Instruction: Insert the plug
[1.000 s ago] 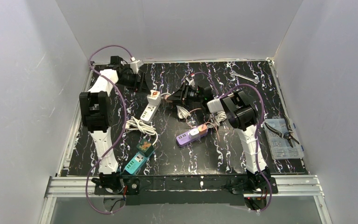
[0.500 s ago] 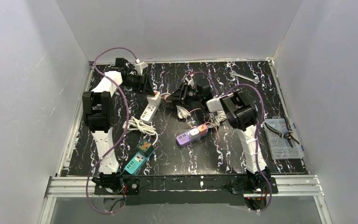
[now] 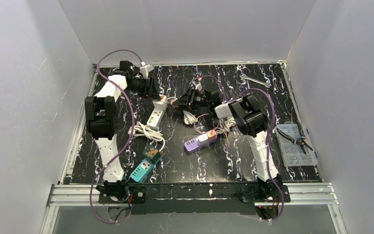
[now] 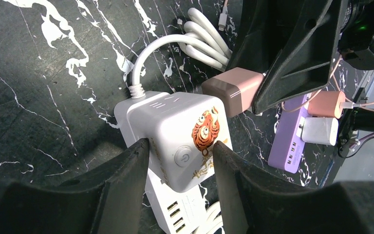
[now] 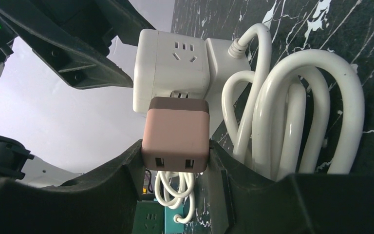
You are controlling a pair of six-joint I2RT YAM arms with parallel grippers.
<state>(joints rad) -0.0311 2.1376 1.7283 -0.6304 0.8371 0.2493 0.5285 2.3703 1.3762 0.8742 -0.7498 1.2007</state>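
Observation:
The pink plug (image 5: 176,131) is a small square adapter held between the fingers of my right gripper (image 5: 175,156), which is shut on it. Its front end presses against the lower face of the white cube socket (image 5: 170,68). That cube socket (image 4: 175,126) carries a tiger sticker and a power button. My left gripper (image 4: 180,146) is shut on it, one finger against each side. In the left wrist view the pink plug (image 4: 233,90) meets the cube's right face. From above, the cube socket (image 3: 160,101) sits between my left gripper (image 3: 153,92) and my right gripper (image 3: 180,101).
A white USB power strip (image 3: 155,117) lies under the cube, with its coiled white cord (image 5: 292,112) beside it. A purple strip (image 3: 199,141) and a teal strip (image 3: 143,168) lie nearer. A wrench (image 3: 254,80) and a parts box (image 3: 294,146) are at the right.
My left gripper has moved slightly right and its fingers have closed in onto the white cube socket. The right arm and the pink plug have moved slightly left.

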